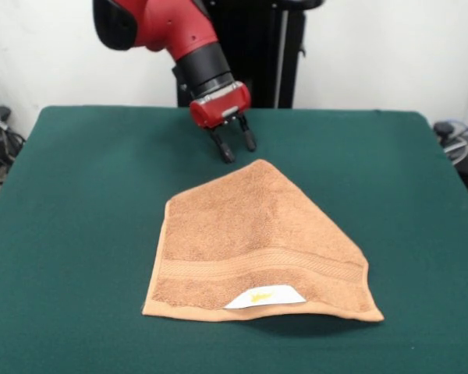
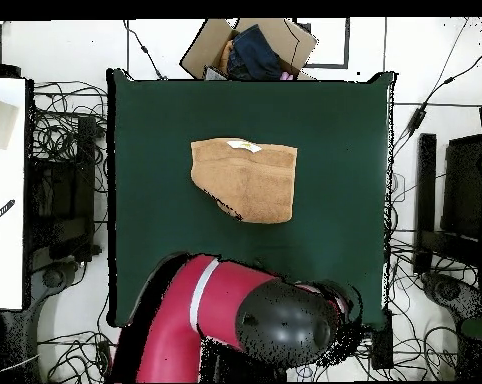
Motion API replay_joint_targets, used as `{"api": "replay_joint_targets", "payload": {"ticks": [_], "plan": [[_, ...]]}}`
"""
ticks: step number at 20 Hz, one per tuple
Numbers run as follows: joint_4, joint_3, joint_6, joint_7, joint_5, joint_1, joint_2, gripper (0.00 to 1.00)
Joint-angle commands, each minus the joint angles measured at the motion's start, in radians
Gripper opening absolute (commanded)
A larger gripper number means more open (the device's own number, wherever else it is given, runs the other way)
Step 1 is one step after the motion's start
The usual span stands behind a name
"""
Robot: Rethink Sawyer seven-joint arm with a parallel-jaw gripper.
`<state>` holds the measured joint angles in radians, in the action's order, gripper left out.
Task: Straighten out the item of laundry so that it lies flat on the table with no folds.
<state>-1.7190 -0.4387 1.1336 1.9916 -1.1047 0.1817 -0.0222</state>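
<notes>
The item of laundry (image 1: 253, 238) is an orange-tan towel lying near the middle of the green table (image 1: 78, 195). One far corner is folded over, leaving a diagonal edge and a peak at the far side. A woven band runs along its near part, and a white label (image 1: 264, 297) with a yellow mark sits at the near hem. My gripper (image 1: 239, 152) hovers just beyond the towel's peak, open, with nothing between its fingers. From overhead the towel (image 2: 247, 178) lies on the table (image 2: 145, 150), while the arm (image 2: 245, 320) hides the gripper.
A cardboard box (image 2: 250, 48) holding dark cloth stands off the table's edge opposite the robot's base. Cables (image 2: 70, 130) lie on the floor around the table. A white surface (image 2: 5, 190) runs along the left of the overhead view.
</notes>
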Motion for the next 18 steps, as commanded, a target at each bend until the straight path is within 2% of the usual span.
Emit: {"api": "replay_joint_targets", "payload": {"ticks": [1, 3, 7, 10, 13, 18], "plan": [[-0.042, 0.118, -0.297, 0.533, -0.085, 0.052, -0.099, 1.00], [-0.067, 0.128, -0.309, 0.511, -0.057, 0.047, -0.136, 1.00], [-0.084, 0.163, -0.367, 0.552, -0.088, 0.039, -0.204, 1.00], [-0.090, 0.186, -0.402, 0.584, -0.124, 0.040, -0.252, 1.00], [-0.080, 0.217, -0.444, 0.664, -0.186, 0.034, -0.299, 1.00], [-0.054, 0.248, -0.465, 0.727, -0.251, 0.038, -0.315, 1.00]]}}
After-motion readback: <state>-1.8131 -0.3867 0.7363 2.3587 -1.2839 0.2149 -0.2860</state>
